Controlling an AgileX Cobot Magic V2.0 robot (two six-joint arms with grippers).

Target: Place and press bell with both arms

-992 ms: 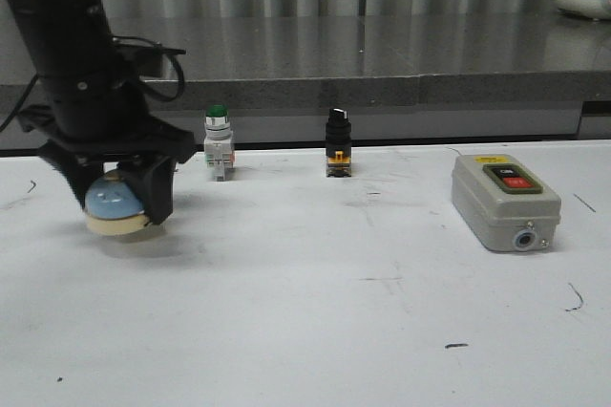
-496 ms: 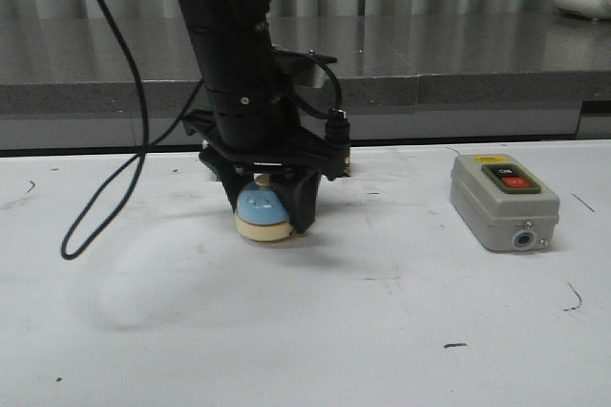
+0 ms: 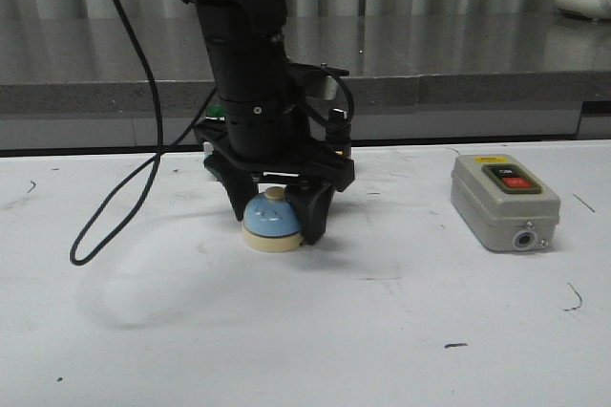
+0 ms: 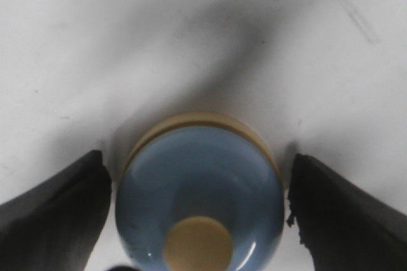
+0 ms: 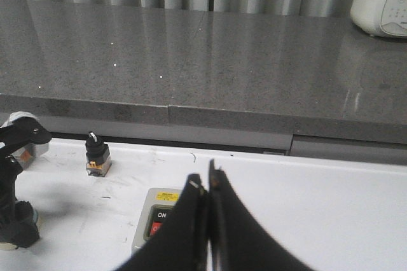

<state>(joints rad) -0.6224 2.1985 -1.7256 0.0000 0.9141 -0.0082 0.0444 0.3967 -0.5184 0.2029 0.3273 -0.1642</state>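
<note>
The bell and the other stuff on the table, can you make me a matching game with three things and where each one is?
Things:
1. bell
2. grey box
3. right gripper

Places or states:
A. by itself on the right side of the table
B. fingers pressed together, holding nothing
C. on the table between the left gripper fingers

Pairs: 1-C, 2-A, 3-B

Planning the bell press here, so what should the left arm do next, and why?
Probably lift the left gripper straight up. The bell appears to sit on the table, and the wrist view shows gaps between it and both jaws, so it looks released. The right gripper, jaws closed, could then press.
</note>
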